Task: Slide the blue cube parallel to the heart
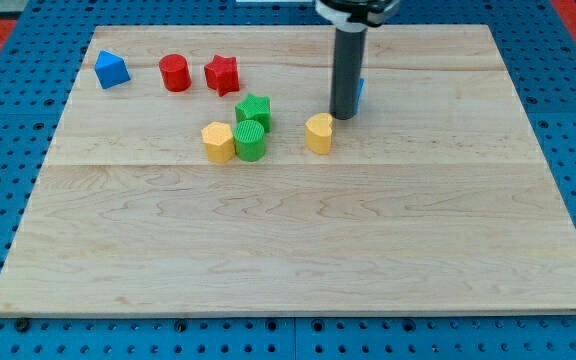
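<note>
The blue cube [360, 94] sits at the board's upper middle, almost wholly hidden behind my rod; only a blue sliver shows at the rod's right side. My tip [344, 115] rests on the board touching the cube's near left side. The yellow heart [319, 132] lies just below and left of my tip, a small gap away.
A blue triangular block [111, 69], a red cylinder [175, 73] and a red star [222, 75] line the top left. A green star [254, 110], a green cylinder [250, 140] and a yellow hexagonal block [218, 141] cluster left of the heart. The wooden board [298, 250] lies on a blue pegboard.
</note>
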### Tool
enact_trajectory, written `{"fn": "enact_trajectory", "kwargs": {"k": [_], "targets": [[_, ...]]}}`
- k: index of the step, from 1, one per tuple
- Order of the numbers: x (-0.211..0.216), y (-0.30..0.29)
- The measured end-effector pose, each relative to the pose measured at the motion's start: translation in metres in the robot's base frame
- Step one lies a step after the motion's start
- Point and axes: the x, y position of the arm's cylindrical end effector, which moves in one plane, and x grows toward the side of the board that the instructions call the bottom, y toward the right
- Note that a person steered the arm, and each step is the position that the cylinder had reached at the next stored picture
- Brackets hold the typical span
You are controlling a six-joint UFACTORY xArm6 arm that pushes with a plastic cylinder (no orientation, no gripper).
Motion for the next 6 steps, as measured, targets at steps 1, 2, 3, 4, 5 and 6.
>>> {"fn": "enact_trajectory", "kwargs": {"k": [1,2,3,4,5,6], "targets": [[-0.030,0.007],[-0.025,0.050],[-0.046,0.064],[-0.056,0.047],[-0.056,0.011],[-0.056,-0.007]]}}
